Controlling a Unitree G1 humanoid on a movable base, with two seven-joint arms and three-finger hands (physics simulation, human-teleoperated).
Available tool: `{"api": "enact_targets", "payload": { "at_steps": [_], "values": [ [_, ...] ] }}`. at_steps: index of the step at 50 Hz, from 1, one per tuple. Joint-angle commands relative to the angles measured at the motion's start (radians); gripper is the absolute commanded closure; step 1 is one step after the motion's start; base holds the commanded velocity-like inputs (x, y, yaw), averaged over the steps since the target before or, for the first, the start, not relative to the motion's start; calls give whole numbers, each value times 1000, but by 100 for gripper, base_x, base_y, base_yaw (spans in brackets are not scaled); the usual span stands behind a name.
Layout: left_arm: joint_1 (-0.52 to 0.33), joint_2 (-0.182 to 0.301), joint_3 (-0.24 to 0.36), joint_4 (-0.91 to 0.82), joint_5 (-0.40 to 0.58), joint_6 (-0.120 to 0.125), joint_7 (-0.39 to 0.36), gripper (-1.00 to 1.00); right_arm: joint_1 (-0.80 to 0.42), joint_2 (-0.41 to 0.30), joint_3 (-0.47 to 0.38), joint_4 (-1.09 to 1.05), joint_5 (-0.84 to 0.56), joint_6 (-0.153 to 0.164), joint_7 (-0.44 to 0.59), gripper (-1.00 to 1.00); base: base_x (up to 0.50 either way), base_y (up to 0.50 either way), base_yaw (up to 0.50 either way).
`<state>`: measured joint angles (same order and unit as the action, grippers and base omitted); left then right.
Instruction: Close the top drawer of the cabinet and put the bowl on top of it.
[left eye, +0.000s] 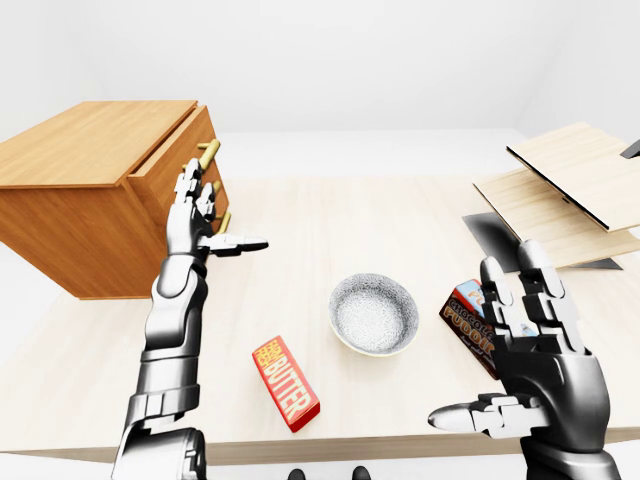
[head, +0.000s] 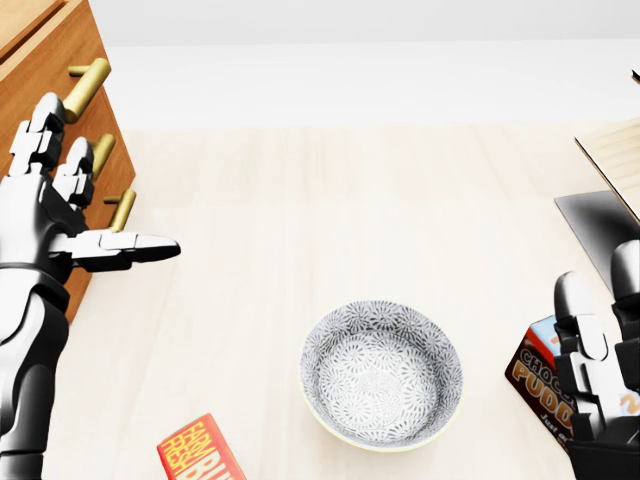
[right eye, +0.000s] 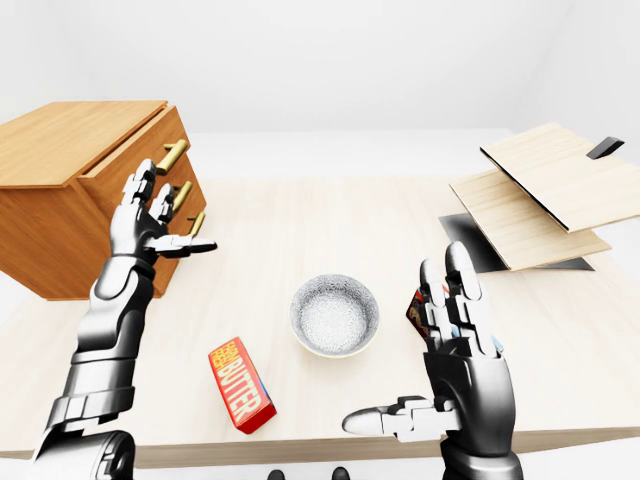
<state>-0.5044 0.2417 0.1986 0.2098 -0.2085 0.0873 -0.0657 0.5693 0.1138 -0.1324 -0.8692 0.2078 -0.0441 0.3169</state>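
Note:
The wooden cabinet (left eye: 95, 195) stands at the left of the table, its top drawer (right eye: 128, 160) pulled out a little, with a brass handle (right eye: 172, 155). My left hand (left eye: 225, 210) is open and its fingers (head: 45, 150) stand upright right by the lower drawer handles, just below the top handle. Whether it touches the cabinet I cannot tell. The patterned grey bowl (head: 381, 375) rests upright on the table between my hands, untouched. My right hand (right eye: 395, 340) is open, held above the table's near edge to the right of the bowl.
A red butter box (left eye: 285, 383) lies left of the bowl near the table edge. A chocolate pudding box (head: 535, 370) sits partly behind my right hand. Wooden boards (left eye: 560, 190) and a dark flat sheet (right eye: 470, 245) occupy the right side.

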Motion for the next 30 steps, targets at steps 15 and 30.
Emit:
{"api": "enact_targets", "payload": {
  "at_steps": [15,30],
  "values": [
    [-132,88,29,272,-38,0,2,-100,6,-5,11,6,-5,-15,-2,-100,0,0,0],
    [-199,129,33,431,-67,0,-13,-100,20,-30,52,23,-20,-43,-23,-100,0,0,0]
  ]
}}
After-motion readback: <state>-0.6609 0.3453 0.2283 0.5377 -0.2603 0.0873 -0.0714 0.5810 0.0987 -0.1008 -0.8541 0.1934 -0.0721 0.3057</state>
